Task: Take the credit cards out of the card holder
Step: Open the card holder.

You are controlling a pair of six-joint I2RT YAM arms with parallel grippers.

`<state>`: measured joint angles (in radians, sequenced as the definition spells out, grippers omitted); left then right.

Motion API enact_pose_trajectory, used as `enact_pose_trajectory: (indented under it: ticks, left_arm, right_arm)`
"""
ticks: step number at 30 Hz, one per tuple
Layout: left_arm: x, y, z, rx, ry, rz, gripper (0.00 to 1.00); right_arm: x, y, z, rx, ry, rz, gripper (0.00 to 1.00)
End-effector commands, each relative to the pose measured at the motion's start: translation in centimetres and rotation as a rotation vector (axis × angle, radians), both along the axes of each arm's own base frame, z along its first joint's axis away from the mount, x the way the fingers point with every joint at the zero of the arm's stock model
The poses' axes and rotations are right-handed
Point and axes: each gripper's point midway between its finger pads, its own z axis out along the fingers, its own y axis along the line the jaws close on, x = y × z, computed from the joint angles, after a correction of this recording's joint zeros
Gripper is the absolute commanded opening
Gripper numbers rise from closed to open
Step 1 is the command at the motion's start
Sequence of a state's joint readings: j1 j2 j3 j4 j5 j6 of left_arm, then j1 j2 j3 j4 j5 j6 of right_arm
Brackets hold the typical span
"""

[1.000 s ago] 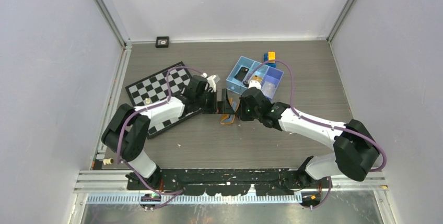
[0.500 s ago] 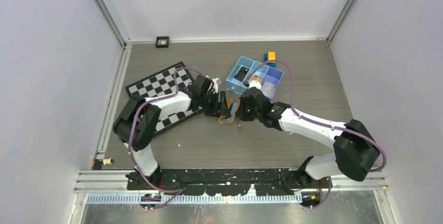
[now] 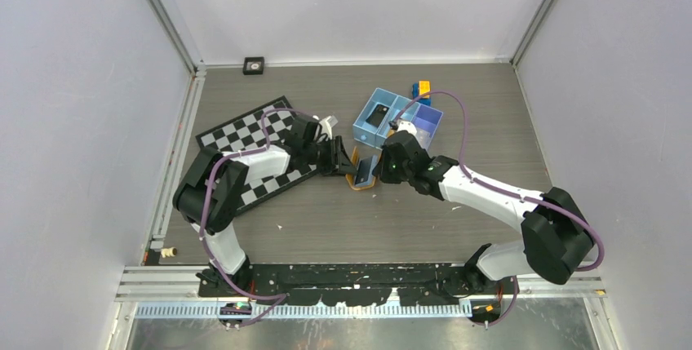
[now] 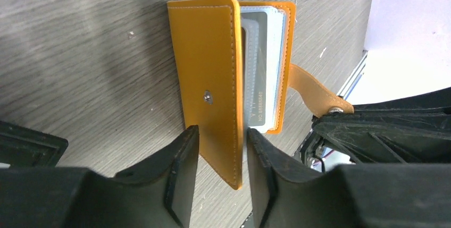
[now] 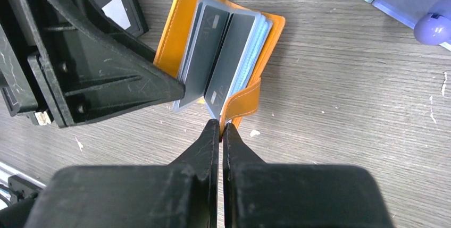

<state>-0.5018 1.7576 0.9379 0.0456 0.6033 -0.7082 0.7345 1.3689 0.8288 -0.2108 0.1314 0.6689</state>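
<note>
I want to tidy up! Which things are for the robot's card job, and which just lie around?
For the job: card holder, cards, left gripper, right gripper.
Just lying around: chessboard, blue tray, yellow-and-blue block.

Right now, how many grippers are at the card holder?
2. The left gripper straddles the orange cover of the card holder; the right gripper is shut on its closing tab.

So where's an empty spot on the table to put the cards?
Bare table lies on the near side of the wallet, between the two arms, and far right, past the blue tray. The middle is crowded: left claw, right claw, wallet, tray and chessboard sit close together.
</note>
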Motion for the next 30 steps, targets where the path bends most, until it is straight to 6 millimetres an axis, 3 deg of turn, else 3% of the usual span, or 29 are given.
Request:
enact_pose_trajectory:
  ticks: [1,9,15,21,23,27,30]
  left_arm:
    - [-0.3,0.2,-0.3,0.007,0.012,0.009,0.43]
    - [-0.3,0.3,-0.5,0.015,0.019,0.013,0.67]
    - [-0.3,0.3,-0.8,0.016,0.027,0.015,0.67]
    - [-0.3,0.3,-1.9,0.045,0.044,0.018,0.87]
    - [-0.4,0.3,-2.2,0.063,0.047,0.016,0.87]
    - [-0.3,0.8,-2.5,0.101,0.046,0.022,0.75]
    - [-0.3,1.2,-3.0,0.143,0.046,0.025,0.76]
  right_arm:
    - [0.8,0.8,0.8,0.074,0.015,-0.007,0.00]
    - [0.7,1.2,0.6,0.095,0.031,0.011,0.01]
    - [0.6,1.5,0.6,0.102,0.036,0.023,0.01]
    - [0.5,1.5,0.6,0.107,0.036,0.027,0.00]
    - [0.6,1.5,0.7,0.110,0.033,0.027,0.01]
    - [0.5,1.5,0.7,0.109,0.034,0.027,0.01]
    - [0.5,1.5,0.7,0.110,0.033,0.027,0.01]
